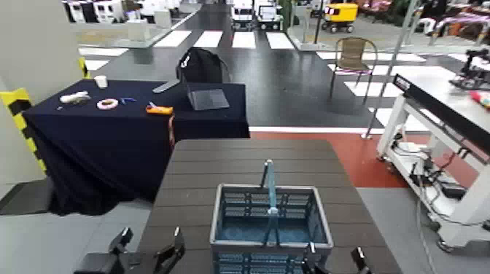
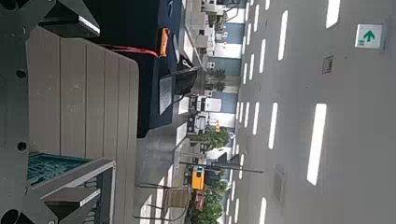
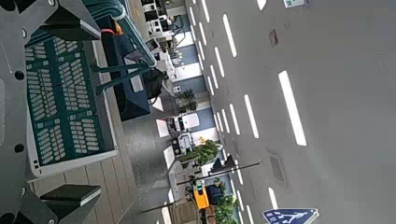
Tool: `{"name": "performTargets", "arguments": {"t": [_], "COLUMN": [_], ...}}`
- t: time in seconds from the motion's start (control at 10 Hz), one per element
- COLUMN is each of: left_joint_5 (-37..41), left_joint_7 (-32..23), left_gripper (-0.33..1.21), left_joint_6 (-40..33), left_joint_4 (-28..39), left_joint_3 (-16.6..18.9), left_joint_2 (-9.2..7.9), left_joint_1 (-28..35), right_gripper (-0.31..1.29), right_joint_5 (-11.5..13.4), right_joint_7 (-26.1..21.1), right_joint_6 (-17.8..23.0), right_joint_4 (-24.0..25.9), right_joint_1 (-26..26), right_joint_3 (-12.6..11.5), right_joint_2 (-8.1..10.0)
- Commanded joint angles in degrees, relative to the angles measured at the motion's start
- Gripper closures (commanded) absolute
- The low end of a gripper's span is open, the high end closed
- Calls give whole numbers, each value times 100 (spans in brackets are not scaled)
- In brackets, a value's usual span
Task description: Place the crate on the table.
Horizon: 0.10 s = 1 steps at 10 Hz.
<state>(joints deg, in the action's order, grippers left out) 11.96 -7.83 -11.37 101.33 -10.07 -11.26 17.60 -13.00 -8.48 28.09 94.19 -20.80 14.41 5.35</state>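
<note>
The blue-grey lattice crate [image 1: 270, 222] with its upright teal handle [image 1: 270, 186] stands on the near end of the dark brown slatted table [image 1: 251, 164]. My left gripper [image 1: 149, 244] is open and empty, low beside the table's near left corner, apart from the crate. My right gripper [image 1: 334, 256] is open by the crate's near right corner. The left wrist view shows the table slats [image 2: 79, 93] and a corner of the crate [image 2: 56, 170]. The right wrist view shows the crate's lattice side [image 3: 65, 103] close between the open fingers, with nothing gripped.
A navy-cloth table [image 1: 117, 138] stands beyond to the left with a laptop [image 1: 208, 98], a tape roll [image 1: 107, 104] and an orange tool [image 1: 160, 110]. A white-framed workbench [image 1: 437, 95] with cables stands on the right. A chair [image 1: 354, 58] is farther back.
</note>
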Motion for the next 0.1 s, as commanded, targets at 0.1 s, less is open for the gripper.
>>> {"name": "performTargets", "arguments": {"t": [0.1], "left_joint_5": [-168], "left_joint_7": [-25], "left_gripper": [11], "left_joint_6": [-120], "left_joint_4": [27], "left_joint_3": [-13], "left_joint_2": [1], "left_joint_1": [33], "right_gripper": [14], "right_joint_5": [79], "right_joint_7": [4], "right_joint_6": [-93], "right_joint_4": [56], "right_joint_1": [-3], "right_joint_3": [-44], "right_joint_2": [-7]}}
